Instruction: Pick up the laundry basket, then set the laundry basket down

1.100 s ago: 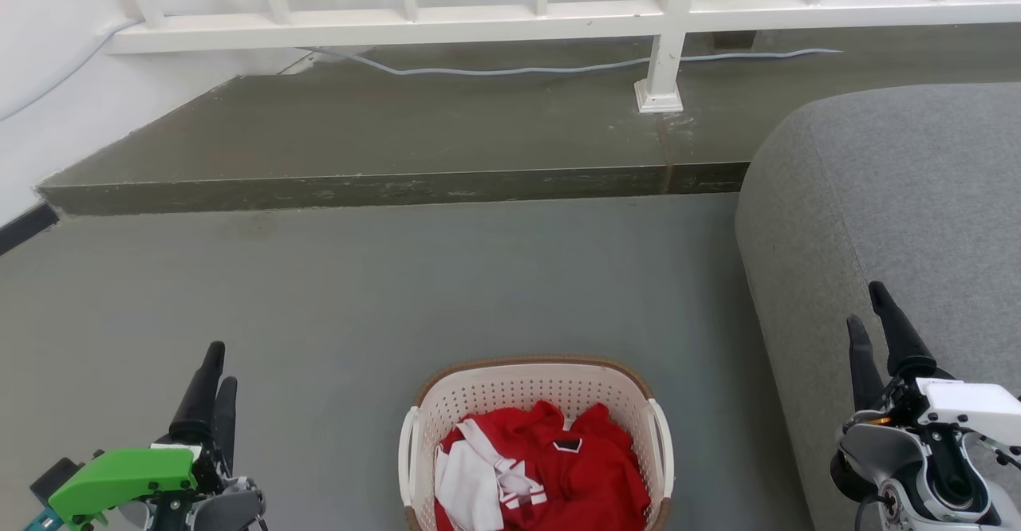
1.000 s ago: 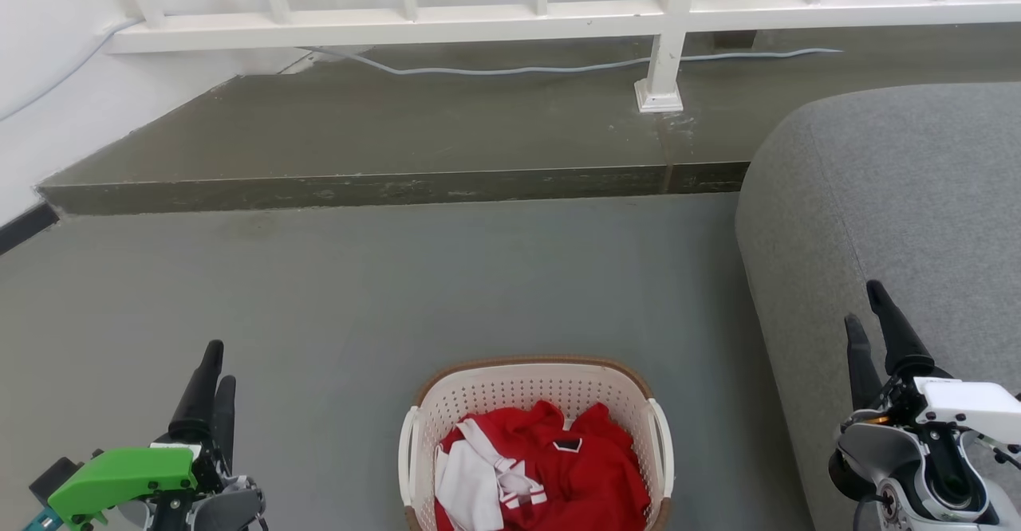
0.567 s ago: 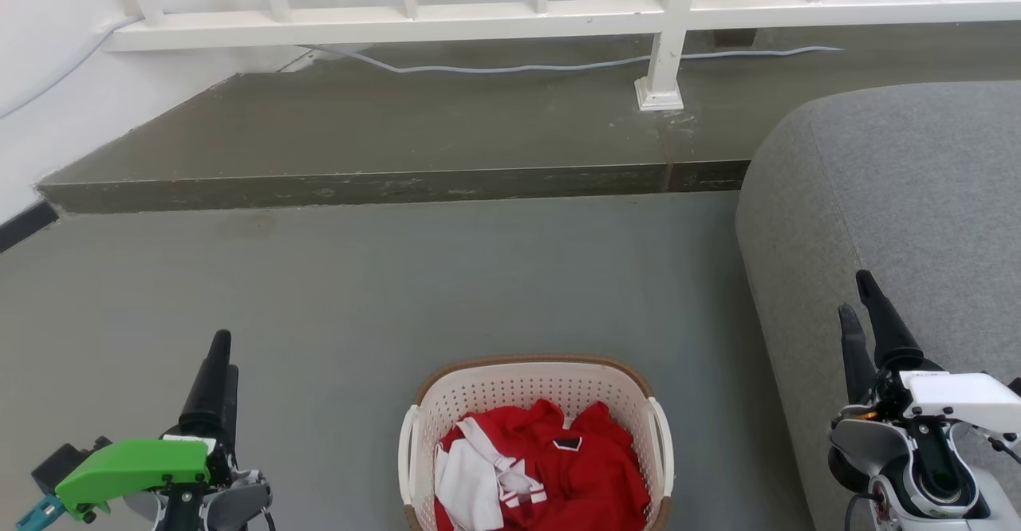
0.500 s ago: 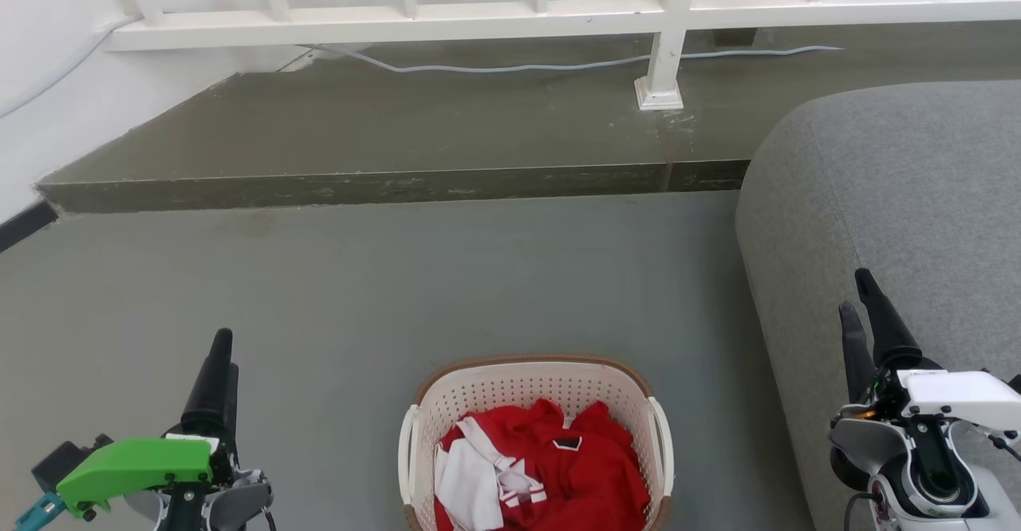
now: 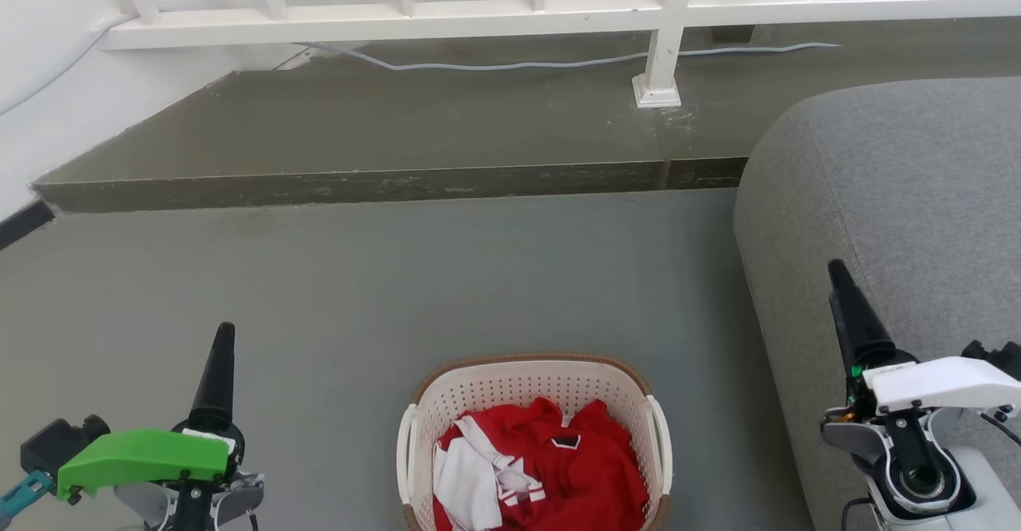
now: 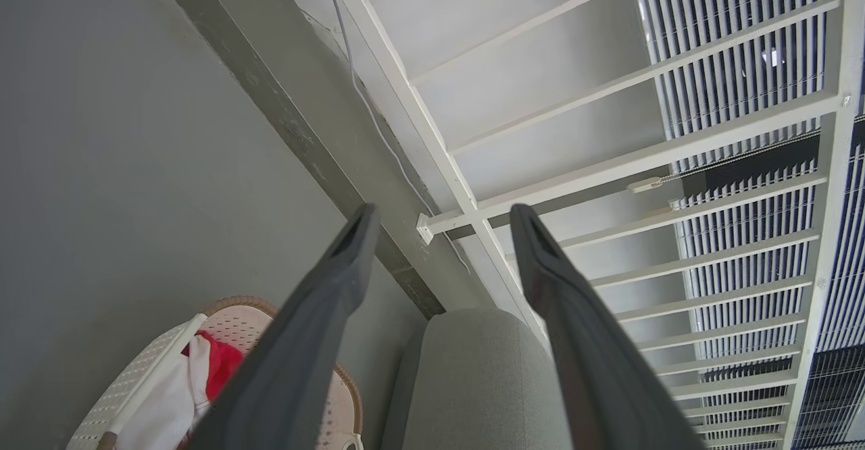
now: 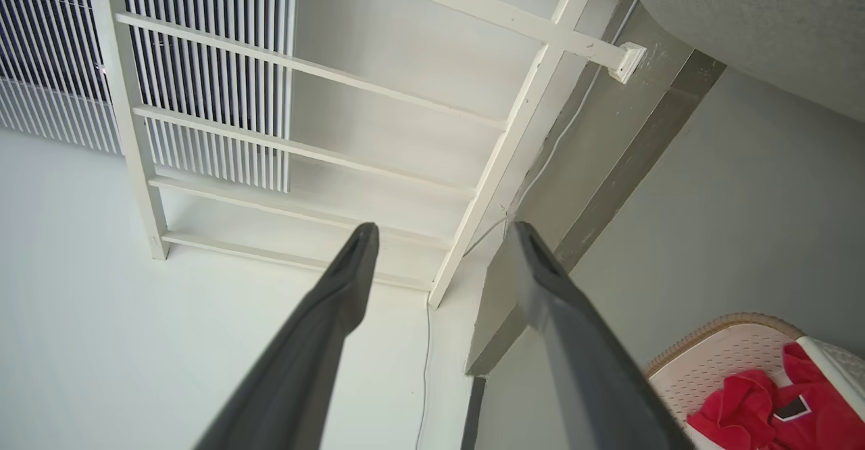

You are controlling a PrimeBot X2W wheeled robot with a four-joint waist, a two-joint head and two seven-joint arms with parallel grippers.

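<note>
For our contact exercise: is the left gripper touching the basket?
Apart. The head view shows grey floor between the left gripper and the basket.

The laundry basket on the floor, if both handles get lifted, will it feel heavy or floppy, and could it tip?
Probably light: the laundry basket is perforated plastic holding only soft clothes. Its moulded walls likely stay fairly stiff, perhaps flexing slightly. Lifted evenly by both side handles, it should hang level; one-sided, it would likely tip.
</note>
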